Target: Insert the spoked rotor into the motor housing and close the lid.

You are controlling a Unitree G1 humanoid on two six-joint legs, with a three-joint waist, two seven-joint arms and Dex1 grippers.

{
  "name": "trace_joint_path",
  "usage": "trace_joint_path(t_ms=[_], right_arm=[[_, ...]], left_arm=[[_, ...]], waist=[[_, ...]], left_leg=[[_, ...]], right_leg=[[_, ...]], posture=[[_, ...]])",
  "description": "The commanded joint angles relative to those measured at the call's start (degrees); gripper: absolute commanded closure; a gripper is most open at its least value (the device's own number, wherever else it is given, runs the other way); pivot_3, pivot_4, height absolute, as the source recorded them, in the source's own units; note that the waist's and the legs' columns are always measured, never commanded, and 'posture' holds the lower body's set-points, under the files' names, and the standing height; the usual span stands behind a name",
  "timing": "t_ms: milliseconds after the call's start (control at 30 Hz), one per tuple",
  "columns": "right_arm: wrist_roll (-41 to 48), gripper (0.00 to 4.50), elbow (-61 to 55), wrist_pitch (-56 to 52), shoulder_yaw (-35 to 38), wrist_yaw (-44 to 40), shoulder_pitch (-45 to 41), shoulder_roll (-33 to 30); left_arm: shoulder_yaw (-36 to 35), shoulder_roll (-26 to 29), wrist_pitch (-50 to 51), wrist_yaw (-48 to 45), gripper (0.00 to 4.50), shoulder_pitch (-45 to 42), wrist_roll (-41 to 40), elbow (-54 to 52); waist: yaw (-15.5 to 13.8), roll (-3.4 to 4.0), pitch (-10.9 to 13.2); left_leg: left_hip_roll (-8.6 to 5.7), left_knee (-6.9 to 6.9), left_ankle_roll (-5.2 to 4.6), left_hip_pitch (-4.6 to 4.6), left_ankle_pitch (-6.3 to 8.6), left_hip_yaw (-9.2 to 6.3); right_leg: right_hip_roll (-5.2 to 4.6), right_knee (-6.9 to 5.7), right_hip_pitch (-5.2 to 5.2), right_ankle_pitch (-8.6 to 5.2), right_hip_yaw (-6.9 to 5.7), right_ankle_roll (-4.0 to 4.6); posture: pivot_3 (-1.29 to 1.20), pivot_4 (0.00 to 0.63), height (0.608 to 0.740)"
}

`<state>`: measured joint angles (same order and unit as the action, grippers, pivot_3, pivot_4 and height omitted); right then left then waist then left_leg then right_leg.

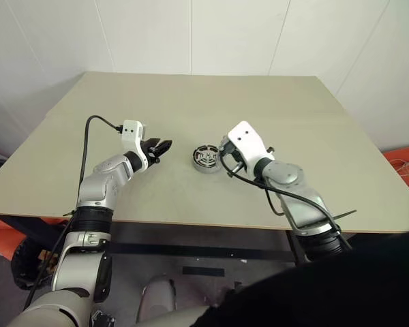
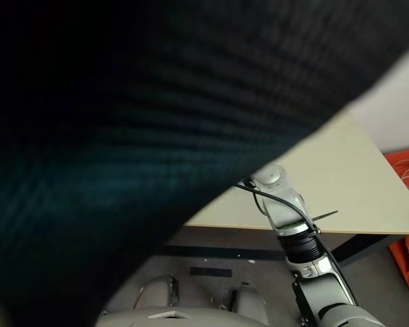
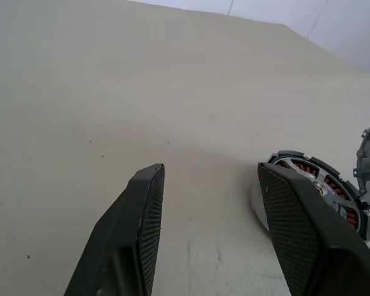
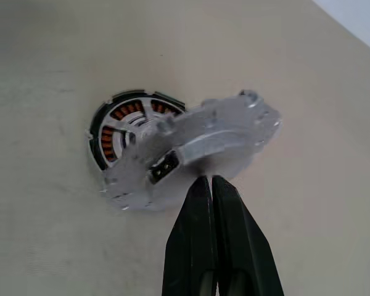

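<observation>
Grey lid point(image 4: 197, 148), copper-wound black housing point(image 4: 120, 126), beige table point(image 1: 191, 102).

grey lid point(image 4: 197, 151) tilted above motor housing point(image 4: 120, 126), rotor inside

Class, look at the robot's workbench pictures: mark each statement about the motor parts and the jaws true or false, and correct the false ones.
1. The right gripper has its jaws shut on the lid. True.
2. The lid lies flat and closed on the motor housing. False: it is held tilted above and beside the housing, whose copper windings still show.
3. The left gripper holds the housing. False: its jaws stand open and hold nothing, with the housing beside one finger.
4. The housing rests on the table. True.
5. The spoked rotor's silver spokes show in the housing. True.
</observation>
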<state>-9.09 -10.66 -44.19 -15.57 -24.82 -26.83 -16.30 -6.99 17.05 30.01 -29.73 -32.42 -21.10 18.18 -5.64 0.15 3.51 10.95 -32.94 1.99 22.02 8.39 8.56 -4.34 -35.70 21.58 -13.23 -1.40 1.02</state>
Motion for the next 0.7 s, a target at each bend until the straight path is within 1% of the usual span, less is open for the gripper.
trace_joint_path(t_ms=[33, 400, 567, 700], right_arm=[[0.08, 4.46, 2.11, 2.73, -0.15, 1.14, -3.70, 1.44], [0.20, 4.46, 17.18, 10.76, -0.58, 3.80, -7.19, 6.57], [0.80, 4.46, 24.04, 13.22, 0.49, 5.08, -7.13, 8.22], [0.46, 4.46, 29.33, 16.16, 0.88, 6.27, -6.45, 8.32]], left_arm=[[-0.73, 0.80, -0.04, -0.15, 1.94, -0.53, -0.34, -2.59], [-0.86, 1.00, 0.49, 0.25, 1.94, 0.28, -0.41, -3.98], [-1.13, 1.38, 0.60, 0.19, 1.94, -0.13, -0.55, -3.74], [-0.99, 1.41, 0.66, 0.10, 1.94, -0.31, -0.54, -3.69]], waist=[[0.03, 0.00, 0.00], [0.13, 0.00, 0.00], [0.12, 0.00, 0.00], [0.12, -0.01, 0.00]], left_leg=[[0.00, 0.00, 0.00, 0.00, 0.00, 0.00], [-0.01, 0.13, 0.01, 0.04, 0.00, 0.02], [-0.01, 0.15, 0.00, 0.04, 0.00, 0.02], [-0.01, 0.16, 0.00, -0.02, 0.00, 0.02]], right_leg=[[0.00, 0.00, 0.00, 0.00, 0.00, 0.00], [0.01, 0.06, 0.08, 0.00, 0.01, 0.01], [0.01, 0.08, 0.09, 0.00, 0.01, 0.01], [0.00, 0.10, 0.02, -0.01, 0.01, 0.01]], posture=[[0.00, 0.000, 0.740], [0.00, 0.000, 0.740], [0.00, 0.000, 0.740], [0.00, 0.000, 0.740]])
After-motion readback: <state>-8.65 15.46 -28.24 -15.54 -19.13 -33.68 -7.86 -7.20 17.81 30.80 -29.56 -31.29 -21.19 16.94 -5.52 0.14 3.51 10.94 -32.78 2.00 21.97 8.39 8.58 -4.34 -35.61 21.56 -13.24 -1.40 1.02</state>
